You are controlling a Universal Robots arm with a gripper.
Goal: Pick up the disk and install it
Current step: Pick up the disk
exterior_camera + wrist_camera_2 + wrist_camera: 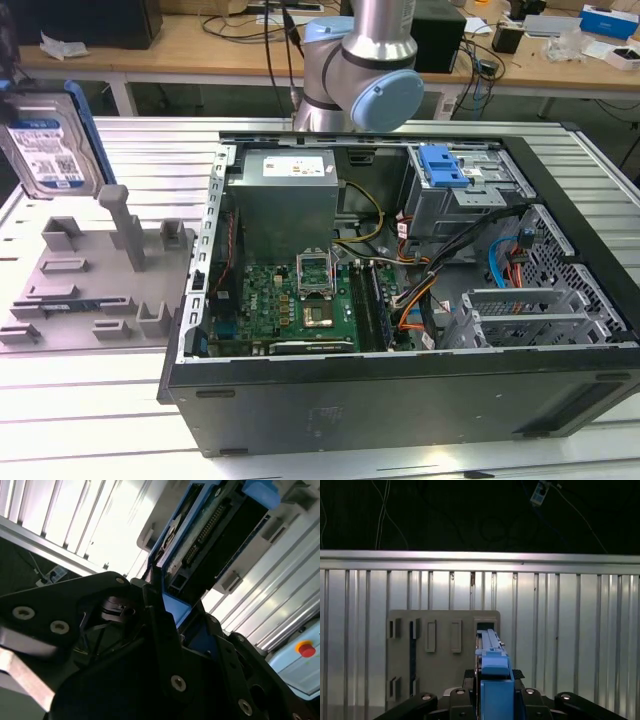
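The disk (pixel 45 148), a silver drive with a white-and-blue label in a blue carrier, hangs upright in the air at the exterior view's far left, above the grey holder fixture (pixel 90 270). In both wrist views my gripper (pixel 495 680) is shut on the blue carrier's end. The disk (pixel 491 647) stands edge-on between the black fingers, over the grey fixture (pixel 442 655). In the second wrist view the disk's dark underside and connector (pixel 210 535) stick out past the gripper (pixel 172 615).
An open computer case (pixel 400 400) lies on the ribbed metal table, with its motherboard (pixel 300 300), power supply (pixel 285 195) and a drive bay with a blue latch (pixel 445 165). The arm's base (pixel 360 70) rises behind the case. A red button (pixel 306 650) sits nearby.
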